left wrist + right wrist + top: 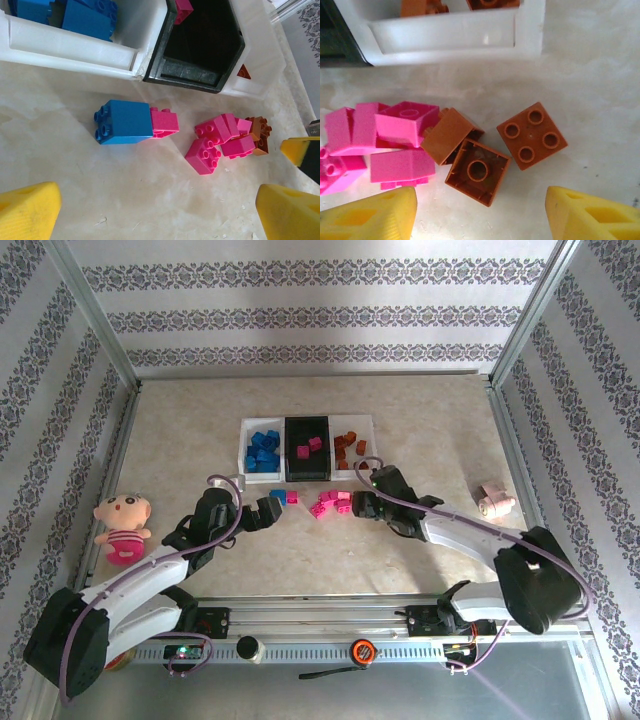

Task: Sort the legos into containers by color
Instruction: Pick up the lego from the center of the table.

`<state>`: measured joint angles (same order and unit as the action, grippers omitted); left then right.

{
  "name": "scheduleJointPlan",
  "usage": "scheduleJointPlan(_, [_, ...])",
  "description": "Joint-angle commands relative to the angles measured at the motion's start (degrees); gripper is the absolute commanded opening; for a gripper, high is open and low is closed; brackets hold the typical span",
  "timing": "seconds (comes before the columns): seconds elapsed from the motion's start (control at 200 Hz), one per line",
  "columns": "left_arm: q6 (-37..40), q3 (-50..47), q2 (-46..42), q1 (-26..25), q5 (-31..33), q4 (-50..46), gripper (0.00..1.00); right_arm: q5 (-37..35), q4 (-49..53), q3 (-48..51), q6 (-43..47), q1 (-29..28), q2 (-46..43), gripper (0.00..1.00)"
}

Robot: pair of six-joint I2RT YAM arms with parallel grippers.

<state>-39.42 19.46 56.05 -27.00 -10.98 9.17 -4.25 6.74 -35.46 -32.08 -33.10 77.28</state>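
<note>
Three trays stand in a row: a white tray (243, 445) of blue legos, a black tray (289, 445) with pink ones, and a white tray (371, 435) of orange-brown ones. In front of them lie a blue lego (123, 121) against a pink one (164, 122), and a pink heap (220, 142). Three orange-brown legos (532, 135), (477, 171), (449, 135) lie right of the pink heap (395, 135). My left gripper (157, 215) is open just short of the blue lego. My right gripper (480, 215) is open, the upturned orange-brown lego just ahead of its gap.
A pink-dressed doll (125, 525) lies at the left edge of the table. A small pink-and-white roll (495, 502) rests at the right. Metal frame posts and papered walls enclose the table on three sides.
</note>
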Motion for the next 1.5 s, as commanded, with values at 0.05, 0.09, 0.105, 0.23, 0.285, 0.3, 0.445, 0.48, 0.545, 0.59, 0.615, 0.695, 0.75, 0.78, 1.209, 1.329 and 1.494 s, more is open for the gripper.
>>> scheduleJointPlan(0.05, [-0.75,-0.61,-0.02,-0.66,-0.64,2.89,1.0,2.0,-4.91,1.22,-2.82,0.74,4.9,0.69])
scheduleJointPlan(0.09, [-0.7,-0.59,-0.17,-0.66,-0.76,2.79,1.0,1.91,-6.63,1.27,-2.73,0.89,5.6,0.69])
scheduleJointPlan(0.105, [-0.66,-0.59,-0.24,-0.63,-0.66,2.71,1.0,1.88,-7.09,1.27,-2.59,0.93,5.87,0.69])
scheduleJointPlan(0.23, [-0.49,-0.59,-0.51,-0.68,-0.49,2.19,1.0,1.07,-7.88,-0.24,-2.29,1.44,8.55,0.69])
scheduleJointPlan(0.285, [-0.54,-0.59,-0.68,-0.64,-0.45,2.17,1.0,0.35,-8.19,-0.48,-2.45,1.65,9.32,0.68])
scheduleJointPlan(0.3, [-0.51,-0.61,-0.69,-0.61,-0.47,2.19,1.0,0.1,-8.34,-0.44,-2.46,1.72,9.45,0.68])
scheduleJointPlan(0.445, [-0.63,-0.9,-0.77,-0.63,-0.39,2.17,1.0,-0.71,-9.31,-0.52,-2.47,2.5,11.21,0.67])
scheduleJointPlan(0.48, [-0.65,-0.92,-0.77,-0.6,-0.42,2.26,1.0,-0.67,-9.6,-0.65,-2.32,2.69,11.76,0.67])
scheduleJointPlan(0.545, [-0.75,-1.03,-0.81,-0.64,-0.43,2.32,1.0,-0.69,-9.97,-0.66,-1.92,2.87,12.49,0.65])
scheduleJointPlan(0.59, [-0.74,-1.0,-0.79,-0.61,-0.47,2.34,1.0,-0.39,-10.37,-0.51,-1.64,2.87,12.8,0.62])
scheduleJointPlan(0.615, [-0.75,-0.98,-0.8,-0.59,-0.51,2.27,1.0,-0.19,-10.31,-0.41,-1.64,2.87,12.82,0.6])
scheduleJointPlan(0.695, [-0.75,-0.94,-0.77,-0.62,-0.58,2.26,1.0,0.7,-10.6,0.39,-1.59,2.71,12.21,0.52])
scheduleJointPlan(0.75, [-0.73,-0.85,-0.85,-0.59,-0.57,2.17,1.0,1.04,-10.61,1.21,-1.51,2.4,11.2,0.47])
scheduleJointPlan(0.78, [-0.65,-0.84,-0.77,-0.68,-0.61,2.23,1.0,1.14,-10.49,1.71,-1.46,2.14,10.62,0.44])
scheduleJointPlan(1.209, [-0.9,-1.09,-0.05,-0.6,-0.76,3.55,1.0,2.27,-1.2,5.43,-2.08,-4.36,-9.19,0.3])
scheduleJointPlan(1.329, [-1.26,-1.09,0.84,-0.65,-1.11,4.32,1.0,1.94,0.12,0.49,0.08,-3.64,-10.79,0.3])
scheduleJointPlan(1.494, [-2.03,-1.23,2.04,-0.6,-1.88,4.86,1.0,3.51,-0.94,-11.4,4.09,1.11,-1.27,0.29])
